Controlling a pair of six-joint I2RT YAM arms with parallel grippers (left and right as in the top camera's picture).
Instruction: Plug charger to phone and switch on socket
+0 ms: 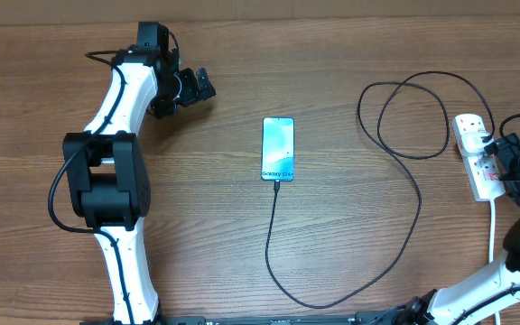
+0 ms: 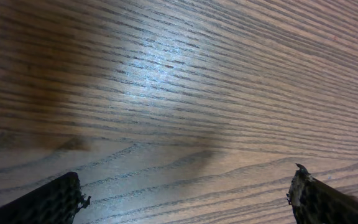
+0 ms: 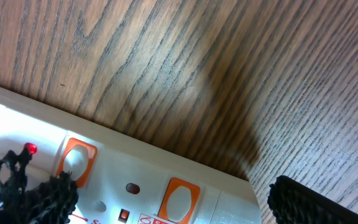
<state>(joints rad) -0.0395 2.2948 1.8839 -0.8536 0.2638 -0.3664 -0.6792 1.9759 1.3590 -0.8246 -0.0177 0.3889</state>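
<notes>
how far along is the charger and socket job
Looks done: the charger reaches the bottom edge of the phone. In hand: the open right gripper hangs over the socket. Left: switching it on, though a small red light glows there, so it may already be on.

Brown wooden table (image 1: 206, 226), dark streaky grain
</notes>
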